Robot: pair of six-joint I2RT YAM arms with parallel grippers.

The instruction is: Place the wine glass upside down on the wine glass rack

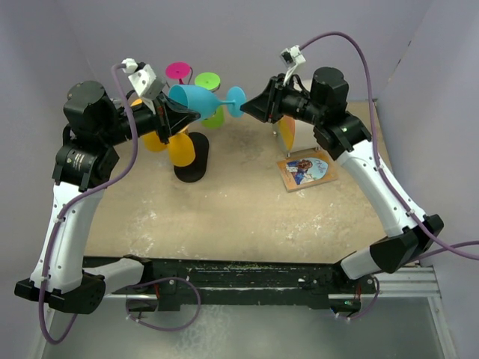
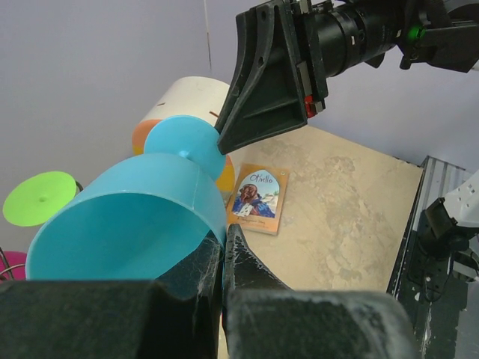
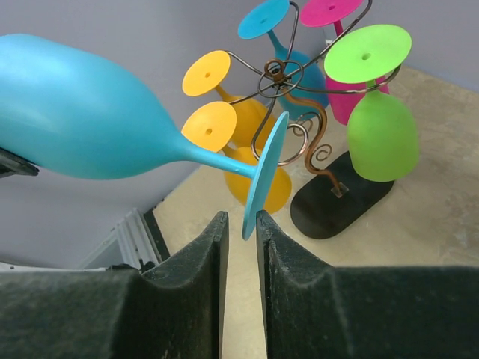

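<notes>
Matte blue wine glass [image 1: 196, 99], smooth and opaque, held level in the air between both arms. It is near the wine glass rack [image 3: 337, 206] but on none of its arms. We see the left gripper [image 2: 224, 238] with its black fingers pressed together on the thin wall of the bowl at the rim. The right gripper [image 3: 241, 224] meets the flat round foot edge-on. Its two textured fingers stand slightly apart with the foot's lower edge between them; whether they pinch it we cannot tell. The rack is thin curled wire on a coppery stem rising from a black oval base. In its loops hang, bowl down, two yellow glasses [image 3: 251, 161], a green glass [image 3: 382, 134], a magenta glass [image 3: 338, 108] and a second blue glass [image 3: 298, 66]. On the mottled beige table [image 1: 247, 217] lies a picture card [image 1: 305, 170].
</notes>
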